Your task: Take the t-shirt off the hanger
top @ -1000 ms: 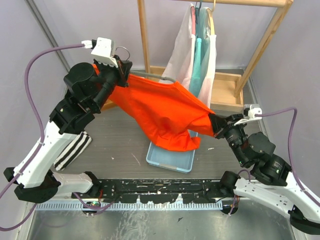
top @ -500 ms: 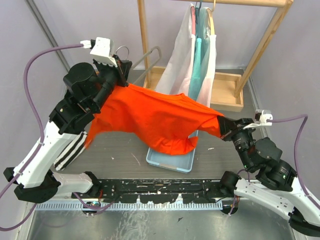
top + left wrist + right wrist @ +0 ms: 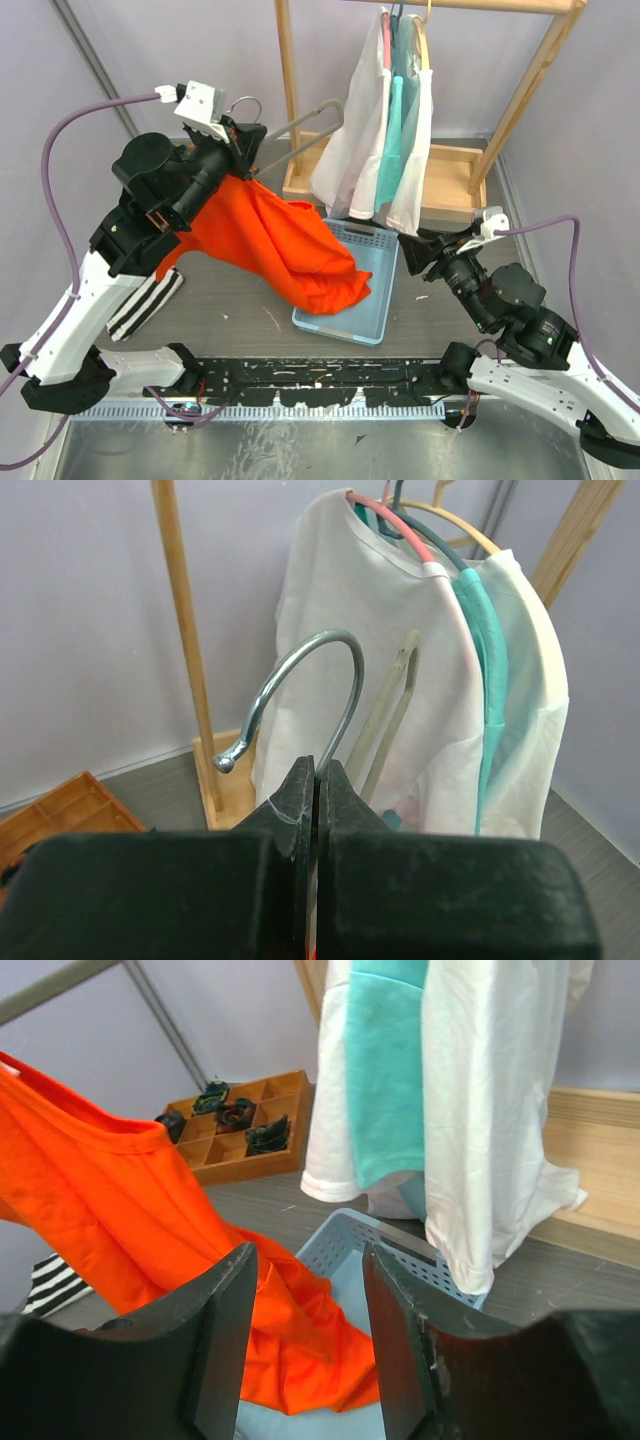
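T-shirt below left tool and hanger

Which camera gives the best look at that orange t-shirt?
The top external view: nearly all of the orange t-shirt shows, draping down into the blue basket. The right wrist view shows only one side and its lower folds; the left wrist view, barely an orange sliver.

White and teal shirts are hung on wooden rack; blue basket is set below, striped cloth laid left.
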`<action>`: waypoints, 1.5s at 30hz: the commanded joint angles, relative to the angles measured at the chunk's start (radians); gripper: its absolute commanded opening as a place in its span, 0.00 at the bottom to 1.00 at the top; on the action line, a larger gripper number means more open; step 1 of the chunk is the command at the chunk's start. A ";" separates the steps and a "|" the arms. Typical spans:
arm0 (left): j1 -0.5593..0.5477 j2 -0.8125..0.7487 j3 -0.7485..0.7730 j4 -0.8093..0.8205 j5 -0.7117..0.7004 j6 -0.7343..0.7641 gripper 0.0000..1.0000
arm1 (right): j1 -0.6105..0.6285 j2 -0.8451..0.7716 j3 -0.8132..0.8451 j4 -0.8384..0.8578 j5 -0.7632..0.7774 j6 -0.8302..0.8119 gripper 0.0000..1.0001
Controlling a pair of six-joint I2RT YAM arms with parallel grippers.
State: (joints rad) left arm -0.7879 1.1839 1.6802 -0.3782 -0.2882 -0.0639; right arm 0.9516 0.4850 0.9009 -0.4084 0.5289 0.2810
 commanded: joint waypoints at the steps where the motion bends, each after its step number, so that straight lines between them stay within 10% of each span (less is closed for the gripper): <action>1: 0.003 -0.021 -0.021 0.064 0.103 0.026 0.00 | -0.003 0.012 0.031 0.125 -0.092 -0.059 0.54; 21: 0.004 -0.149 -0.140 0.031 0.478 0.058 0.00 | -0.003 0.111 0.190 0.211 -0.225 -0.290 0.78; 45: 0.003 -0.149 -0.146 -0.033 0.710 0.079 0.00 | -0.003 0.237 0.283 0.177 -0.424 -0.364 0.79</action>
State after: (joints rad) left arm -0.7879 1.0367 1.5387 -0.4255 0.3660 -0.0078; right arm 0.9516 0.7147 1.1538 -0.2600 0.1287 -0.0597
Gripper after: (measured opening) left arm 0.019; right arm 0.795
